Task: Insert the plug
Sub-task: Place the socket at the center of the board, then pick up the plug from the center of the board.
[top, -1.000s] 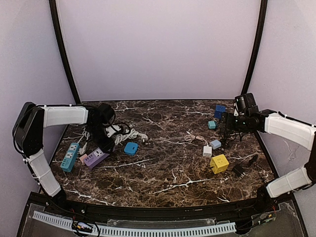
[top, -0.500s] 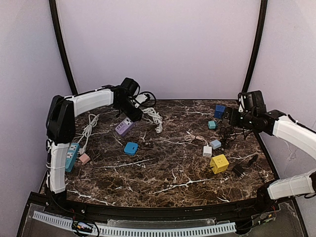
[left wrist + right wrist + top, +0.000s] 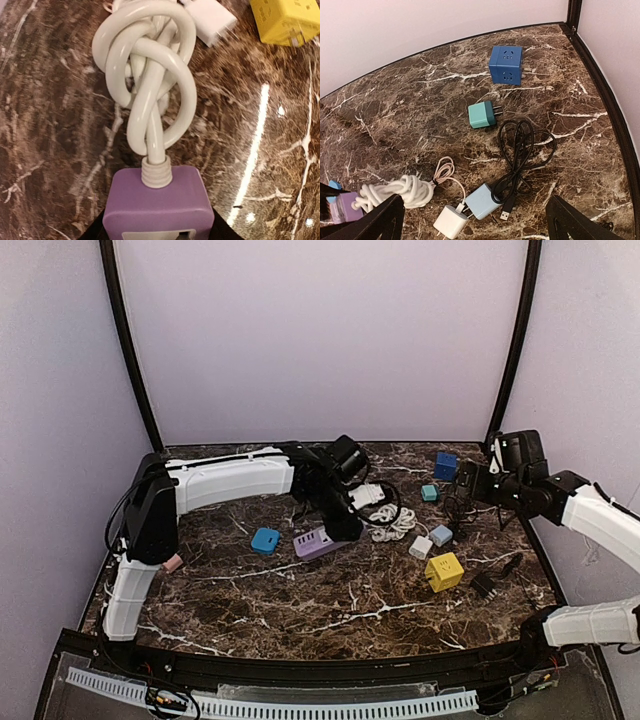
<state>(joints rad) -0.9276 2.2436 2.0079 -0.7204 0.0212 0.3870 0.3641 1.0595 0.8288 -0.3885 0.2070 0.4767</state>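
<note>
My left gripper (image 3: 333, 527) is shut on a purple power strip (image 3: 313, 541), holding it low over the middle of the table. In the left wrist view the strip (image 3: 159, 200) fills the bottom, its knotted white cord (image 3: 150, 75) ahead of it. The cord's coil (image 3: 388, 521) lies right of the strip. My right gripper (image 3: 468, 483) hovers open and empty at the far right. Below it lie a teal plug (image 3: 481, 114), a light blue charger (image 3: 485, 200) with a black USB cable (image 3: 522, 145), and a white charger (image 3: 451, 222) with a pink cable.
A dark blue cube socket (image 3: 445, 464) stands at the back right. A yellow cube socket (image 3: 444, 571) and a black adapter (image 3: 487, 583) lie at the right front. A small blue block (image 3: 264, 540) sits left of the strip. A pink piece (image 3: 172, 562) lies far left.
My left arm has swung from the far left to the table's middle, carrying the purple strip and its white cord. My right gripper has drawn back slightly to the right.
</note>
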